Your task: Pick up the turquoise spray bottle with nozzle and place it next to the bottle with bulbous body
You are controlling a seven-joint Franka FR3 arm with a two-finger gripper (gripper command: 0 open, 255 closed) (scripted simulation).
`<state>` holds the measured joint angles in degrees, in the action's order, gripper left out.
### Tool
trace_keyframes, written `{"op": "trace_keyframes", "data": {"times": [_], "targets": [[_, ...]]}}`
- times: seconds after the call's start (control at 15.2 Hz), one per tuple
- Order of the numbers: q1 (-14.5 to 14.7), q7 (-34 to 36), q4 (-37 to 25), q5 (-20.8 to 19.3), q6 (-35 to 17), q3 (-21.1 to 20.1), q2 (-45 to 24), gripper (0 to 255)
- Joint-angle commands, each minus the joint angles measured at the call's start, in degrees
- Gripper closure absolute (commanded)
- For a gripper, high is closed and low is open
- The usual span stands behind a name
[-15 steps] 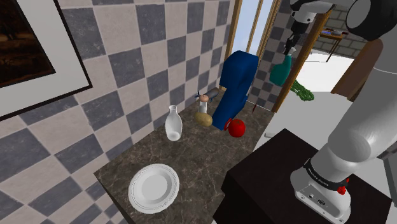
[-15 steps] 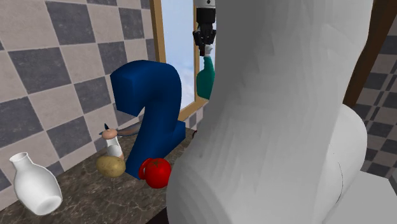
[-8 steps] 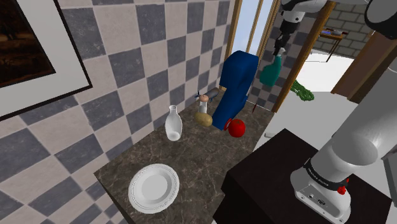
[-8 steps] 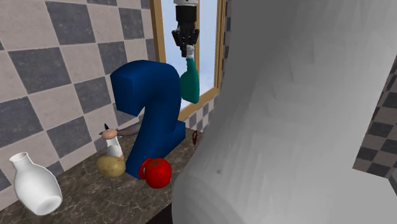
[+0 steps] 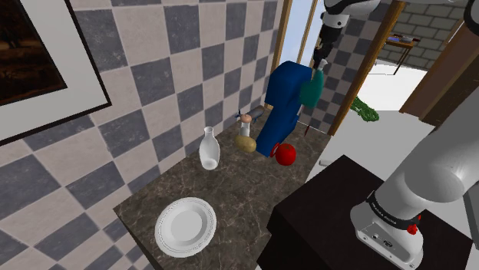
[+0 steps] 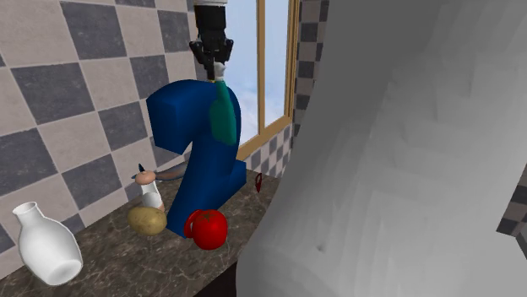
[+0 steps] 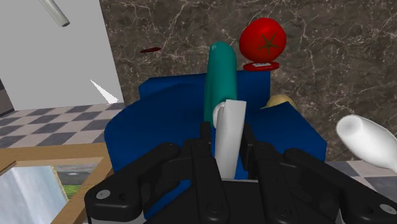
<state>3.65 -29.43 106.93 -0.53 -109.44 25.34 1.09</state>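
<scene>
Teal spray bottle (image 6: 222, 114) shifted from window (image 6: 274, 67) to over blue figure (image 6: 198, 164), jaws clamped on its top

Dark marbled counter (image 5: 238, 192), running from lower left toward centre of the shoulder view.
- Lower left: white plate (image 5: 185, 225), flat.
- Centre: white bulbous bottle (image 5: 209, 149), upright.
- Right of it: potato (image 5: 246, 143), touching a tall blue 2-shaped block (image 5: 282, 103).
- Red tomato (image 5: 285, 154) at the block's foot.
</scene>
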Motion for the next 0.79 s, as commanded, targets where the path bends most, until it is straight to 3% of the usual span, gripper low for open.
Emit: {"op": "trace_keyframes", "data": {"times": [0.0, 0.73], "targets": [[1.48, 3.34, 1.27, -0.66, -0.26, -1.57, 1.09, 255], [8.55, 18.38, 0.81, -1.18, 0.07, -9.39, 0.66, 255]]}}
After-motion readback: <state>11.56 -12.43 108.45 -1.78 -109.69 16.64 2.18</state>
